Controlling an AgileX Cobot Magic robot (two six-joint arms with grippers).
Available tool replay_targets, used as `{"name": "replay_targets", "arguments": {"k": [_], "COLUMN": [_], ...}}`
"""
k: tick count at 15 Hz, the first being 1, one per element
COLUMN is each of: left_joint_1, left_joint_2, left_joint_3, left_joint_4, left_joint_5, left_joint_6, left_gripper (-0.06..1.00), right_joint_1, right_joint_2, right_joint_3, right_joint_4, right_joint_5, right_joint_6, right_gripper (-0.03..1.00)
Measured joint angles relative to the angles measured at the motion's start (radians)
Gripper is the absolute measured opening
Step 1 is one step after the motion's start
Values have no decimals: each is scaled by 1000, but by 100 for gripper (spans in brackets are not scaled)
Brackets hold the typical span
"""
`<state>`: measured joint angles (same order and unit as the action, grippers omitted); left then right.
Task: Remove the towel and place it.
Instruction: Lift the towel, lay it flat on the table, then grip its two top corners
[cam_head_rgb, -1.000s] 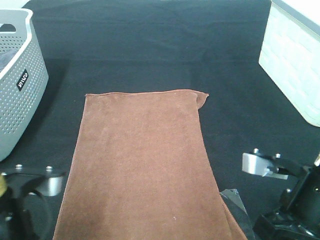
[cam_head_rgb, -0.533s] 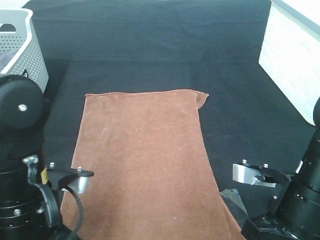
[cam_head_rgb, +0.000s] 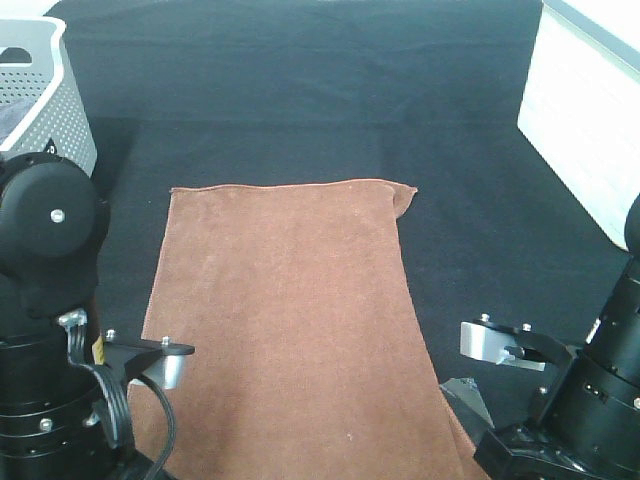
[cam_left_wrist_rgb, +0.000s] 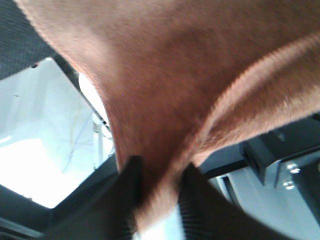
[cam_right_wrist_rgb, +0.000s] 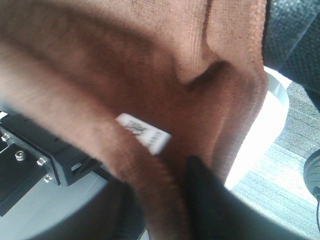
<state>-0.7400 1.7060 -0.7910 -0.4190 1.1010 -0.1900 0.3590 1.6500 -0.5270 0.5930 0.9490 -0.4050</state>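
The towel (cam_head_rgb: 285, 320) lies flat and long on the black table cloth (cam_head_rgb: 300, 90). Its near end hangs over the table edge, and that is where both claws are. The left claw (cam_left_wrist_rgb: 157, 200) has a fold of the brown cloth squeezed between its two black fingers (cam_left_wrist_rgb: 120, 200), so it is pinching the towel. The right claw (cam_right_wrist_rgb: 160, 212) is pinching the towel too, with the soft hem running down between its fingers (cam_right_wrist_rgb: 202, 200). A small white tag (cam_right_wrist_rgb: 143, 132) is sewn on the towel just above that claw. From the two claws the towel stretches away across the table, and its far edge is well apart from both of them. The far corner (cam_head_rgb: 403, 195) on the right claw's side is folded over a little. The left arm (cam_head_rgb: 45, 300) stands at one long side of the towel and the right arm (cam_head_rgb: 600, 400) at the other. A grey crinkly bit (cam_head_rgb: 465, 395) peeks out beside the towel near the right arm. Far off on the left claw's side is a grey basket (cam_head_rgb: 50, 90) full of little holes. Far off on the right claw's side is a white box (cam_head_rgb: 585, 120). Under the claws the floor (cam_left_wrist_rgb: 30, 170) looks bright and white.
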Motion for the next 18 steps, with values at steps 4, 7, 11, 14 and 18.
{"name": "replay_targets", "arguments": {"k": [4,7,11,14,18], "left_joint_1": [0,0,0,0,3], "left_joint_2": [0,0,-3,-46,-55], "left_joint_3": [0,0,-4,-67,-230], "left_joint_4": [-18,-35,-41,-10,196], "left_joint_5": [-1,-1,28,34,48], "left_joint_6": [-15,-15,-6,4,-21], "left_gripper": [74,77,77,77,77], "right_joint_1": [0,0,0,-3,-33], "right_joint_2": [0,0,-74,-152,-165], "right_joint_3": [0,0,-57,-195,-418], "right_joint_4": [14,14,1,-92,-208], "right_joint_5": [1,2,5,6,25], "right_joint_6": [5,5,21,111,193], "right_gripper": [65,70,70,70,70]}}
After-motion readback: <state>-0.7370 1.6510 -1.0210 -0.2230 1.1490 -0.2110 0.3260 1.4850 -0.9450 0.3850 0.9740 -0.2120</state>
